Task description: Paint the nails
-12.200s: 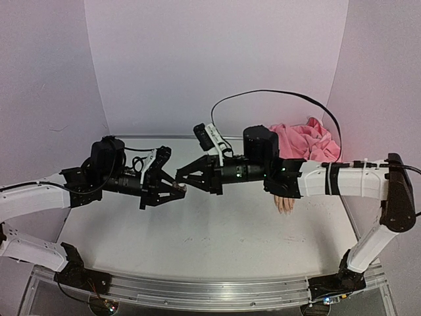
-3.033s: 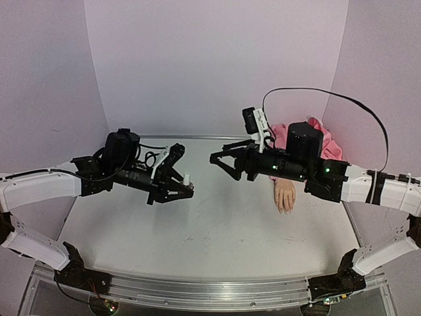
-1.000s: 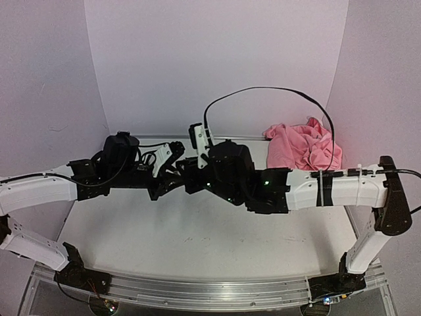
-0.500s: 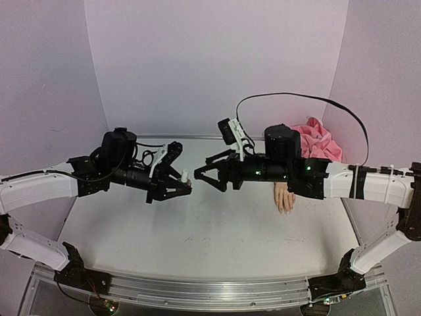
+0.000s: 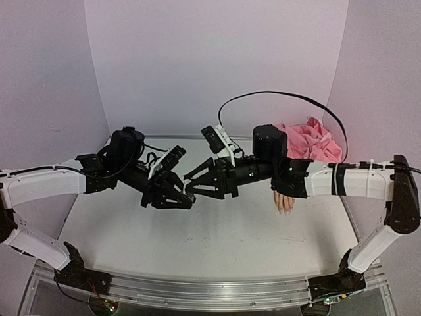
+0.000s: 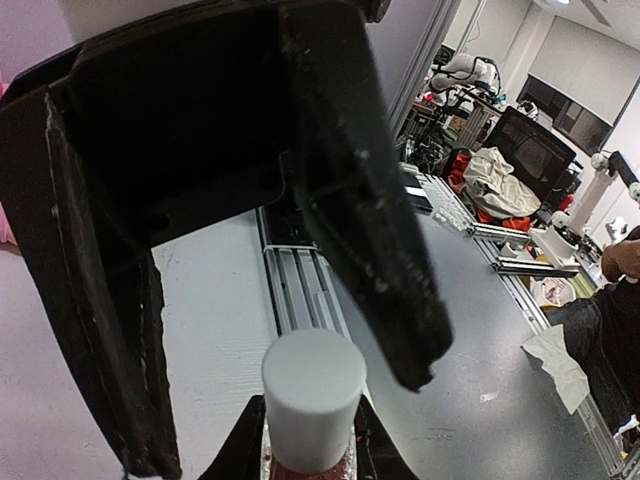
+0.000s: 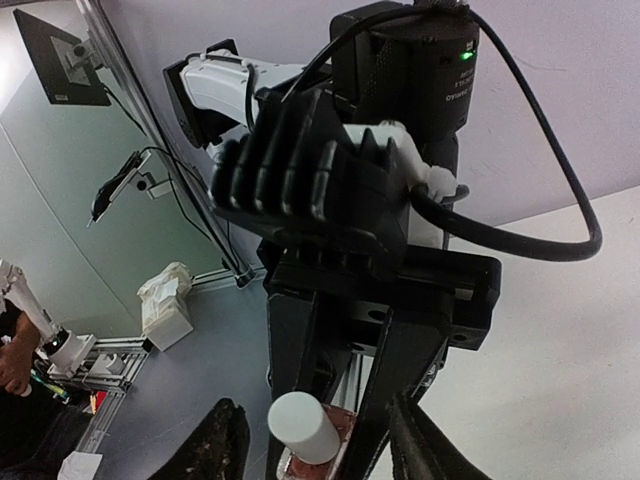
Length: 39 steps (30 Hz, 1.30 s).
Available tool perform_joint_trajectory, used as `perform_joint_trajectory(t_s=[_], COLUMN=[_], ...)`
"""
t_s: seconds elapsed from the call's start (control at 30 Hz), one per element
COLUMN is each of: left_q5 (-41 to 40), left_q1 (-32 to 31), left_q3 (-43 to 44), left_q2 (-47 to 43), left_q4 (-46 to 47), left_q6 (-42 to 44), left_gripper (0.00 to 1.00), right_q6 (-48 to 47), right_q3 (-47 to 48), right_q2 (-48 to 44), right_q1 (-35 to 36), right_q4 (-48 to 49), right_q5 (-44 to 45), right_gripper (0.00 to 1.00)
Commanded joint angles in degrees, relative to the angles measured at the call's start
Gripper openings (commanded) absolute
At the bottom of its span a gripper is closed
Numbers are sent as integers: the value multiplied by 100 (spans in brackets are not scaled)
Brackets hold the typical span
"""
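My left gripper is shut on a small pinkish polish bottle with a white cap, held above the table's middle. My right gripper is open, with its black fingers either side of the cap, not touching it. In the right wrist view the cap sits between my right gripper's fingertips. The flesh-coloured mannequin hand lies palm down at the right, sticking out of the pink sleeve. Its nails are tiny at the fingertips. My right arm partly covers the wrist.
The white table is enclosed by pale walls at the back and both sides. A black cable loops above my right arm. The metal rail runs along the near edge.
My right gripper has moved left and now straddles the bottle's cap. My left gripper has shifted slightly right and lower with the bottle. The mannequin hand has not moved.
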Motion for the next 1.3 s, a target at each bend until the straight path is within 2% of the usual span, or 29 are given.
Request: perform_joint_trajectory(t_s=[0.0,0.23,0.33,0.4,0.57,0.67,0.73,0.83,0.87,0.9,0.97,1.0,1.03,1.13,1.27], left_q5=[352,372,380,363,-37,-843,-1702,-3316,-3863,-4354,-5158,-5434,-5626,-5736,-5581], left_q1=[-12,-21,-22,-22,-9,-13,3,13,13,13,13,13,13,14,16], left_q3=[306,307,304,296,251,187,132,25,-1,-20,-62,-83,-106,-139,-140], left_q2=[-9,6,-1,-9,-100,-220,-327,-502,-543,-571,-630,-666,-716,-790,-777], left_q4=[280,275,272,279,280,273,273,271,275,272,268,269,275,278,274], left_q6=[-46,-63,-56,-52,8,91,207,327,361,369,393,417,434,454,470], left_gripper=[0,0,0,0,0,0,0,0,0,0,0,0,0,0,0], right_q6=[209,444,463,441,298,58,-151,-354,-380,-454,-499,-390,-249,145,180], right_q3=[397,503,537,500,319,243,194,112,157,299,626,728,824,1172,1410], right_q2=[145,357,423,418,285,175,53,-150,-171,-151,61,242,366,740,883], right_q1=[38,40,68,68,68,74,102,271,382,622,1313,1539,1670,1811,1809], right_q4=[770,1037,1058,1051,947,540,151,-431,-661,-1057,-1658,-1777,-1829,-1985,-1837], right_q5=[-631,-714,-775,-764,-614,-226,401,2015,2856,4073,6913,7767,8233,8577,7966], right_gripper=[45,31,28,21,0,0,0,0,0,0,0,0,0,0,0])
